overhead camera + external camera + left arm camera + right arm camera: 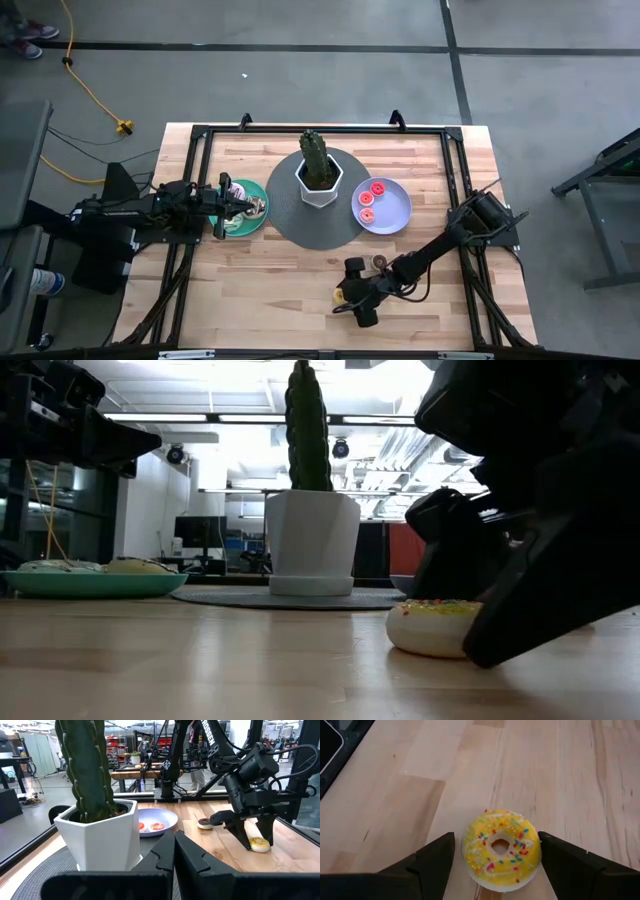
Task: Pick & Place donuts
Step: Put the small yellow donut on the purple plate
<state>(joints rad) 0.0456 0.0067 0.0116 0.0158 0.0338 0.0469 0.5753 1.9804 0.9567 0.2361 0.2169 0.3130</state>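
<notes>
With its fingers spread wide on either side, the right gripper (pixel 492 855) sits low over the yellow donut (pixel 501 848), and that straddle is what the coming move turns on. In the right wrist view the ring lies flat on the table (pixel 280 290), squarely in the gap, with bare wood showing between it and the left finger only, so nothing is pinched yet. Being round, it has no long axis to line up with; to my eye the fingers need only close straight in. The low view shows the same donut (pixel 433 626) resting on the wood with the dark finger just beside it.

From above, the right gripper (pixel 352 296) is at the near edge of the table, and a small brown donut (pixel 380 262) lies just behind it, toward the lavender plate (pixel 398 212). The left gripper (pixel 240 206) hovers well apart, over the teal plate (pixel 252 226), fingers pressed together and empty in its own wrist view, so the right arm is plainly the nearer one.

Now the count. Three red donuts (pixel 372 194) lie on the lavender plate, one yellow between the fingers, one brown behind them. The teal plate holds at least two pale iced ones (pixel 60 566), though the left arm hides part of it, so I can't give a firm total. One potted cactus (pixel 318 170) stands on its grey mat (pixel 300 228) between the two plates.
</notes>
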